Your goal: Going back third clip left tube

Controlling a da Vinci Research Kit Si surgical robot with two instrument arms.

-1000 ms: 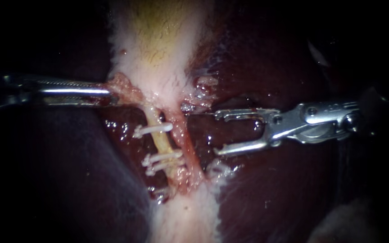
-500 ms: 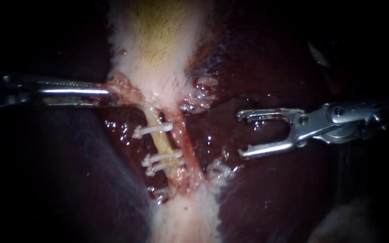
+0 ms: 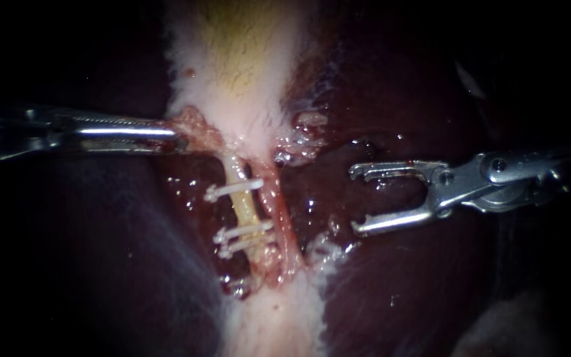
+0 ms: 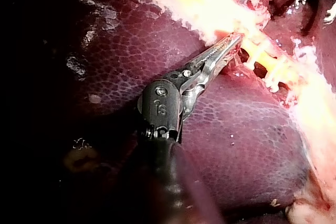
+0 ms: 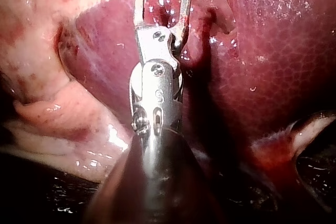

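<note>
Left instrument: shaft lost in darkness toward the endoscope view's left edge; tips of the closed jaws buried in the pink tissue clamped between them. Right instrument, jaws apart: shaft cut off by the right edge; in the left wrist view, only jaw ends showing, the rest out of frame. Gallbladder cut by the top edge. Left tube: lower end not traceable. Pale glint beside it, too blurred to identify.
</note>
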